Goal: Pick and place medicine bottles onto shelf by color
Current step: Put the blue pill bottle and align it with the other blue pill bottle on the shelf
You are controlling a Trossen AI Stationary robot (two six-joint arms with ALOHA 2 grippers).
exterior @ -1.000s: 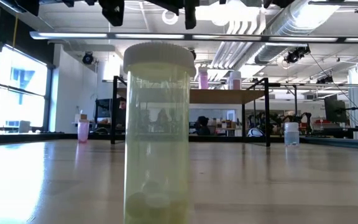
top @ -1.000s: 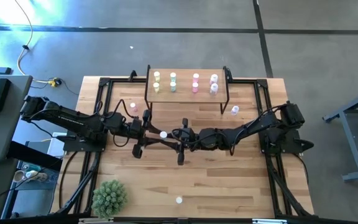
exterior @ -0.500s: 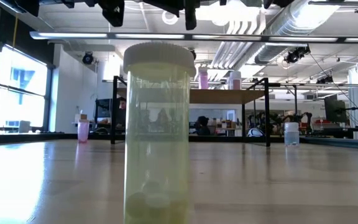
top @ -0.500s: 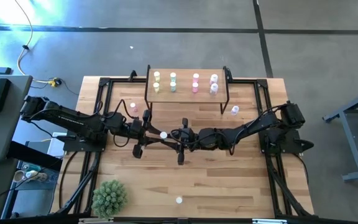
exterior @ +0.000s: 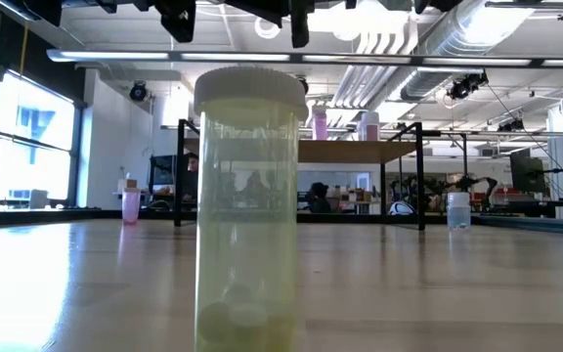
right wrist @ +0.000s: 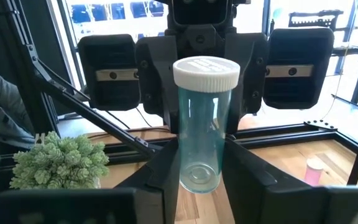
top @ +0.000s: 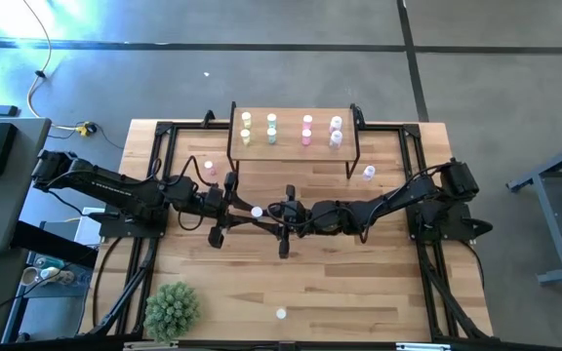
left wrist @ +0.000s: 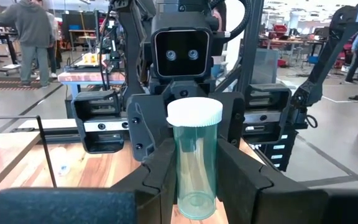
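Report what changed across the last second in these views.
Nothing visibly moved. The left claw and right claw stay closed on the same white-capped bottle, held above mid-table. The bottles on the shelf, the loose ones on the table and the plant are where they were.

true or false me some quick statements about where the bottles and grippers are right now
1. The left gripper and right gripper both clamp one white-capped bottle. True.
2. The shelf is bare. False: eight bottles stand on it, paired by colour.
3. The potted plant sits on the left arm's side. True.
4. Every bottle is shelved or held. False: a lavender bottle stands off the shelf, among others.
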